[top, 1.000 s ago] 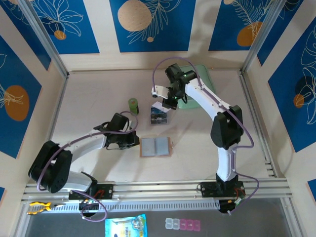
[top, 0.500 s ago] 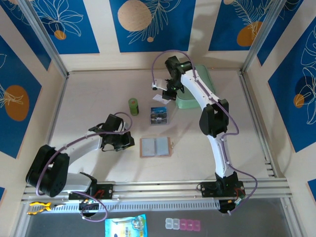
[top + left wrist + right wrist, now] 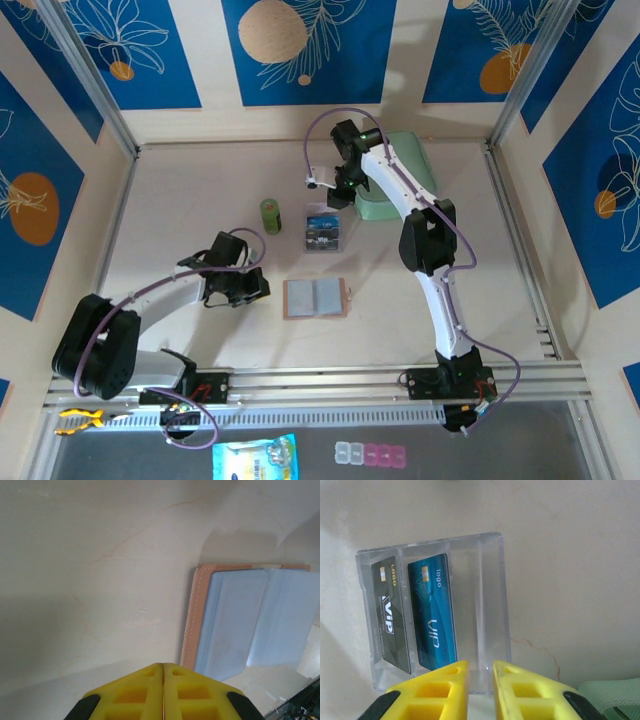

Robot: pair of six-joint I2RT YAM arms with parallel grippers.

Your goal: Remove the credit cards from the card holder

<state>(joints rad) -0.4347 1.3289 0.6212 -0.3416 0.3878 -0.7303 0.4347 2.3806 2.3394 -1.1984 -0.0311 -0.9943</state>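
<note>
- The card holder (image 3: 316,298) lies open and flat on the table (image 3: 190,200), its clear pockets facing up and its tan edge showing along the left side.
- It sits just to the right of the left gripper (image 3: 262,287), near it but not touching.
- In the left wrist view the card holder (image 3: 240,620) lies ahead and to the right of the fingertips, with bare table between them.
- Whether anything sits in its pockets cannot be told.
- The credit cards (image 3: 321,232) lie in a clear plastic box (image 3: 338,240), farther up the table than the card holder and apart from it.
- In the right wrist view the clear plastic box (image 3: 492,605) holds two cards lying flat side by side: a dark grey card (image 3: 390,615) on the left and a blue card (image 3: 434,612) next to it, both printed "VIP".
- The right gripper (image 3: 336,200) hangs above the far edge of the box.
- The right gripper (image 3: 480,680) has its yellow fingers a narrow slit apart, with nothing between them and nothing touched.
- The left gripper (image 3: 163,677) has its yellow fingers pressed together and holds nothing.
- A green cylinder (image 3: 270,215) stands left of the box, apart from it.
- A mint-green pouch (image 3: 405,195) lies to the right of the box, and its corner (image 3: 612,700) shows beside the right fingers.
</note>
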